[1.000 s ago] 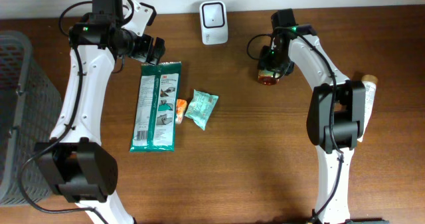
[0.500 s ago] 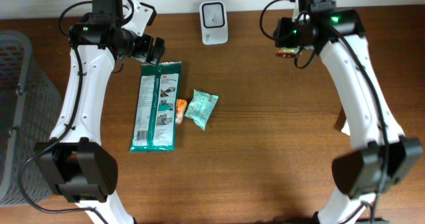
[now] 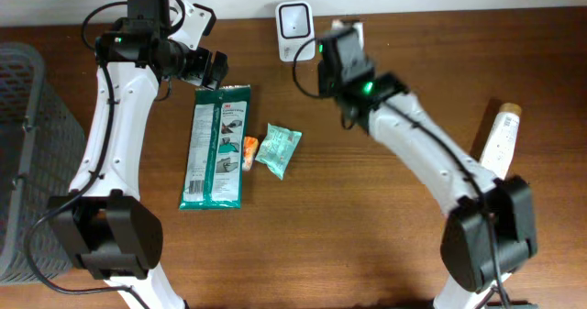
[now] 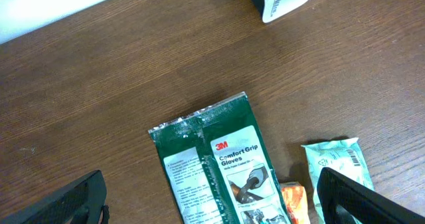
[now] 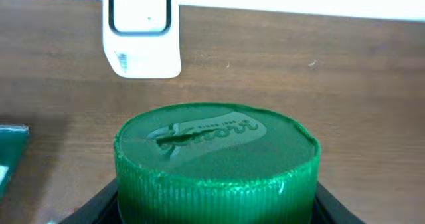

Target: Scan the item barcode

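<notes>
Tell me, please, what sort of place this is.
Likely a mock checkout station: a white box-shaped barcode scanner, a flat green glove packet on the brown wooden table, a grey mesh basket.

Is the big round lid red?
No, the lid in the right wrist view is green.
</notes>
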`<state>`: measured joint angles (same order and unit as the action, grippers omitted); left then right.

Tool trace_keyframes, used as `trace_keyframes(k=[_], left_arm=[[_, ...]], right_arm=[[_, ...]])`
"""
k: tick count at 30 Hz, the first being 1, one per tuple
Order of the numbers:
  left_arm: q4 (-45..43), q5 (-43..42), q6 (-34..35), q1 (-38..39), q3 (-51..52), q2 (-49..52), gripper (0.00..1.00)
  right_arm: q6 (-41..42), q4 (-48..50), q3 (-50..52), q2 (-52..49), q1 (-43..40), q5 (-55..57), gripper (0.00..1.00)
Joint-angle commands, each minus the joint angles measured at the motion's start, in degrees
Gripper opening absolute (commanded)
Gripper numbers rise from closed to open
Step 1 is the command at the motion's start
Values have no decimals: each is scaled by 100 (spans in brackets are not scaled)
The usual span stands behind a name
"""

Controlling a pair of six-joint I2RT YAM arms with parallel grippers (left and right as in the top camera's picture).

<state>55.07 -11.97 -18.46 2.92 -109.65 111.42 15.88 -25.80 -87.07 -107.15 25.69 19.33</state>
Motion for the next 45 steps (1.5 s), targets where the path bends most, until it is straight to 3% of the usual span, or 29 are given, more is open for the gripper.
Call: trace_keyframes(k=[1, 3, 7, 15, 19, 24, 29, 34, 35, 36, 45], left_arm=[[-4, -20, -31, -37, -125, -184, 99], [-7, -20, -31, -37, -125, -184, 99], [-7, -20, -31, -37, -125, -184, 99], [-7, -20, -31, -37, -125, -184, 99], [-7, -20, -31, -37, -125, -184, 99], [-7, -20, -31, -37, -125, -184, 99], [-4, -20, -31, -37, -125, -184, 99], [-4, -20, -31, -37, -125, -184, 99], [-7, -20, -31, -37, -125, -184, 99], [-4, -20, -31, -37, -125, -184, 99], [-4, -20, -31, -37, -125, -184, 99]], right_arm=[[70, 1475, 1257, -13, 37, 39, 50], [70, 2415, 1843, -20, -72, 24, 61], [39, 3165, 2181, -192, -295, 20, 60], [-1598, 4592, 2181, -1217, -577, 17, 60], [-1609, 4988, 2181, -1416, -706, 17, 60], [-1609, 5010, 2181, -1440, -962, -428, 59], [-1609, 3978, 2181, -1440, -1147, -907, 61], [-1609, 3427, 2181, -1440, -1152, -933, 71], [-1606, 3362, 2181, -1440, -1152, -999, 81], [-1606, 3338, 2181, -1440, -1152, -1023, 98], [-1604, 3613, 2179, -1316, -1154, -1237, 98]])
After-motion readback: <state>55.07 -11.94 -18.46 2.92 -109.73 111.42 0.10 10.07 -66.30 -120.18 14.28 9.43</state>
